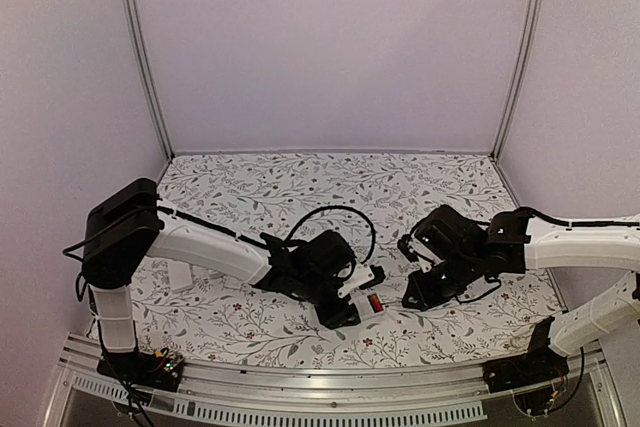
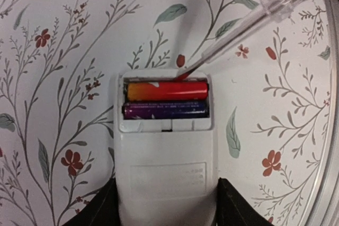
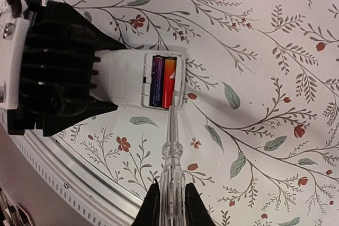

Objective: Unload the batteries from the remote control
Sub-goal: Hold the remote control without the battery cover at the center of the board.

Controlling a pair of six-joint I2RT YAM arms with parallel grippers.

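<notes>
Left wrist view: white plastic remote control (image 2: 167,183) lies on flowered counter (image 2: 53,104), bay open. Seated side by side: red-orange battery (image 2: 167,90), purple battery (image 2: 165,110), long axes crosswise to remote. Right claw (image 3: 170,205) clenched on clear stick tool (image 2: 249,22), tip at red cell's edge. Left claw (image 2: 167,205) flanks remote; grip cannot tell. Looks like prying step: next needs upward levering.

remote (image 2: 167,183) white | batteries (image 2: 167,90) red-orange — perhaps purple | tool (image 3: 170,154) clear | table (image 2: 280,104) floral

a table (image 1: 430,187) covered with a white sheet printed with grey leafy sprigs and small red flowers, a metal rail (image 1: 330,375) along its near edge. a white remote (image 1: 368,304) lies flat near the front middle, back up. a small white flat piece (image 1: 180,275) lies at the left.
</notes>
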